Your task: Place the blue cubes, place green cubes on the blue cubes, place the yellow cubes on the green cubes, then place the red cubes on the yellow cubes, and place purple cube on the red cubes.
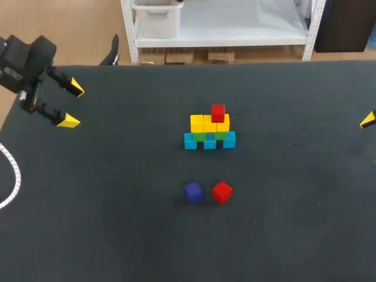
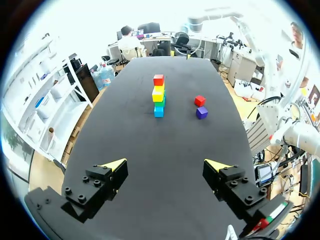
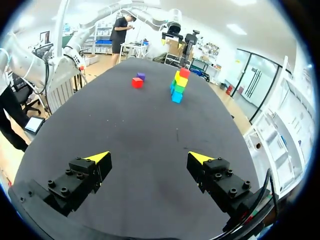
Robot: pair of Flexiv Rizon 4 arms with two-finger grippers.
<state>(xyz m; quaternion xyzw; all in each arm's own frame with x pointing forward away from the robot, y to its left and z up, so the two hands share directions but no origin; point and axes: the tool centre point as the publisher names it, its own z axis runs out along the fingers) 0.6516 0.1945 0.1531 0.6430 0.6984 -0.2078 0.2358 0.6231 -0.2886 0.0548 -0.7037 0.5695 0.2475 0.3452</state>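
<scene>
Head view, stack [image 1: 204, 126]: stands at the middle of the table [image 1: 117, 235]. Blue cubes [image 1: 210, 143] form a base row of three. Green cubes [image 1: 200, 136] sit on them, and yellow cubes [image 1: 222, 122] sit in a row of three above.
Head view, top piece: one top red cube [image 1: 218, 113] rests on the yellow row, toward its right end.
Head view, loose pieces: purple cube [image 1: 192, 191] and loose red cube [image 1: 221, 191] lie just beside each other but apart, between the stack and the table's near edge, with purple on the left.
Head view, left gripper [image 1: 73, 104]: sits by the table's far left corner, well apart from every cube. Fingers are spread wide and hold nothing.
Left wrist view, tool: fingers are wide apart with nothing between them.
Left wrist view, cubes: the stack is well ahead of the gripper, seen end-on as one column with blue at the base and red on top. The loose red cube and purple cube lie beside it, apart from it.
Right wrist view, right gripper [image 3: 149, 158]: fingers are wide apart and grip nothing.
Right wrist view, cubes: the stack is well ahead. The two loose cubes lie to one side of it, well apart from the gripper.
</scene>
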